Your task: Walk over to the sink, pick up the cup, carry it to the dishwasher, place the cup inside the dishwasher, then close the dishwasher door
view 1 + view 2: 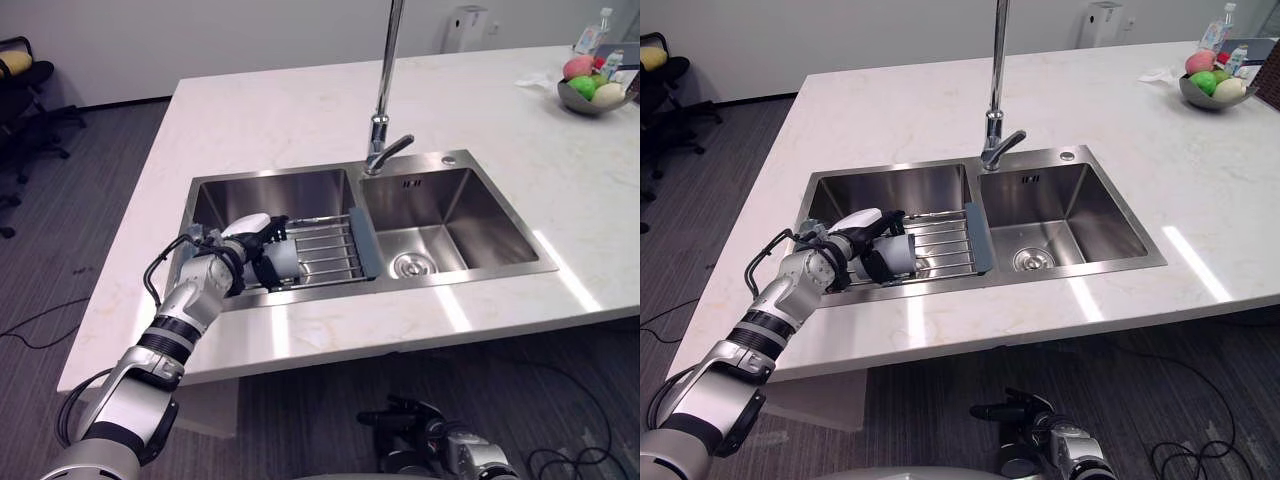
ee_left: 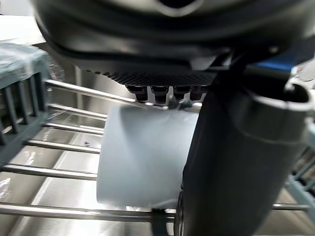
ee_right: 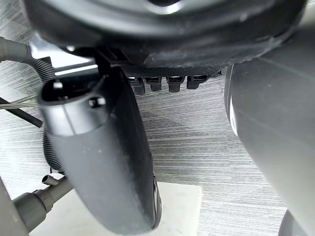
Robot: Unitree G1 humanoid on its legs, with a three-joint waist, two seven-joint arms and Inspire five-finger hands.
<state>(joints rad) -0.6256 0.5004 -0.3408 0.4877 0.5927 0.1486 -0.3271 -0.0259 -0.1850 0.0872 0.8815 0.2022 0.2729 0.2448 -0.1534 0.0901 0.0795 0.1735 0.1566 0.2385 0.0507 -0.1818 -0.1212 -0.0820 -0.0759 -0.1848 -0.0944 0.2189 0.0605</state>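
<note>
Right robot hand (image 1: 415, 418) hangs low and relaxed, below the white marble worktop (image 1: 300, 110). Left robot hand (image 1: 252, 245) reaches open round the one pale grey cup (image 1: 285, 262), which rests on one wire rack (image 1: 335, 250) in the steel two-basin sink (image 1: 480, 210). The grasp is not yet made; lifting, carrying, loading and shutting the door remain. Beyond stand one tall chrome tap (image 1: 385, 100) and one grey fruit bowl (image 1: 585, 103).

The cup (image 1: 284, 262) lies on a rack (image 1: 335, 250) in the left basin (image 1: 270, 195).

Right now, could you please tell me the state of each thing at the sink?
Rack: across the left basin.
Cup: at the rack, not yet gripped.
Left hand: open round the cup.
Right hand: open, empty, below the counter.
Tap: no water running.
Bowl: holds fruit.
</note>
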